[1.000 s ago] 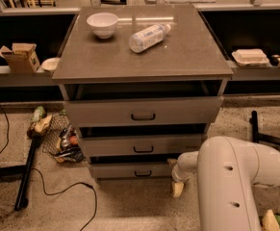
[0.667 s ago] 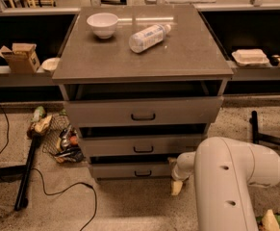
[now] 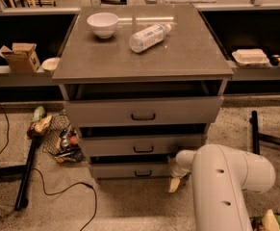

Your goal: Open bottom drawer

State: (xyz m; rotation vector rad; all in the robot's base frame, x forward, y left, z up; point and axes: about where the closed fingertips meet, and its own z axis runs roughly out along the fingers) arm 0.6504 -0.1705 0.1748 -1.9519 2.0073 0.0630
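Floor: speckled beige carpet (image 3: 130,211) around a grey cabinet (image 3: 192,61), with dark shelving behind the cabinet.
Cabinet: three grey drawer fronts stacked under a flat grey top, each front narrower than the one above it.
Bottom drawer: the bottom drawer (image 3: 122,171) is the lowest and narrowest front, just above the carpet at the cabinet's foot.
Drawer axis: its long side runs left to right across the cabinet's face, and the flat front faces the camera.
Drawer handle: a small dark handle (image 3: 143,173) sits at the middle of the front; a dark gap shows above the front's top edge.
Gripper: the gripper (image 3: 174,184) hangs low at the cabinet's lower right corner, its yellowish tip pointing down at the carpet.
Drawer and gripper: the drawer's right end is just beside the gripper; the handle lies to the gripper's left, apart from it.
Grip state: open, holding nothing.
Arm: a thick white arm (image 3: 231,186) fills the space in front of the cabinet's right side.
Cabinet top: a white bowl (image 3: 103,24) at the back left, and a clear bottle (image 3: 149,36) lying on its side near the middle.
Bottle label: too small to read.
Left of the cabinet: a wire basket (image 3: 60,138) of clutter on the carpet and a cardboard box (image 3: 20,57) on a ledge.
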